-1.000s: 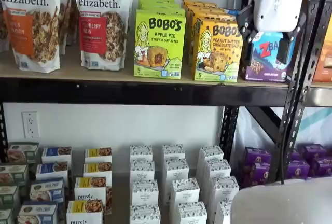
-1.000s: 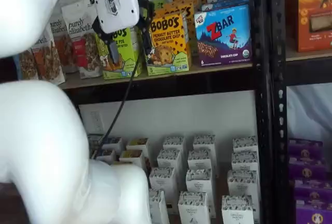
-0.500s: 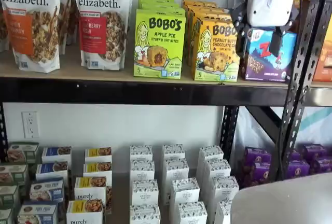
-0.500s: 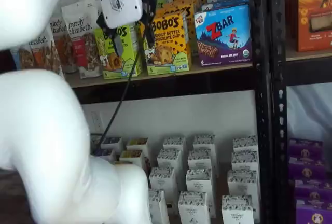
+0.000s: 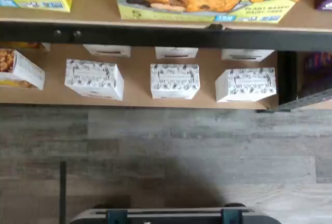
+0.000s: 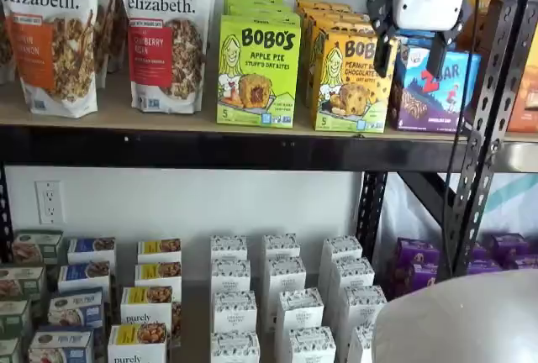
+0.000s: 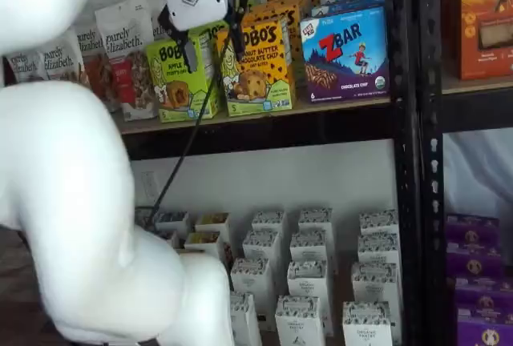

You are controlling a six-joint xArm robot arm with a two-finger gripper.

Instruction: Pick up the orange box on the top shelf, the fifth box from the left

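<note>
Shelf view: spread fingers (image 7: pixel 234 34) before orange box (image 7: pixel 260 62), unheld.

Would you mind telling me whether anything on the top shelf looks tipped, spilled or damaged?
Nothing stands out. On the top shelf the granola bags, green box, orange box and ZBar box all stand upright and look intact; nothing has spilled.

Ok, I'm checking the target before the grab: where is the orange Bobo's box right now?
In both shelf views the orange box stands at the front of the top shelf, between the lime-green Apple Pie box and the blue ZBar box.
</note>
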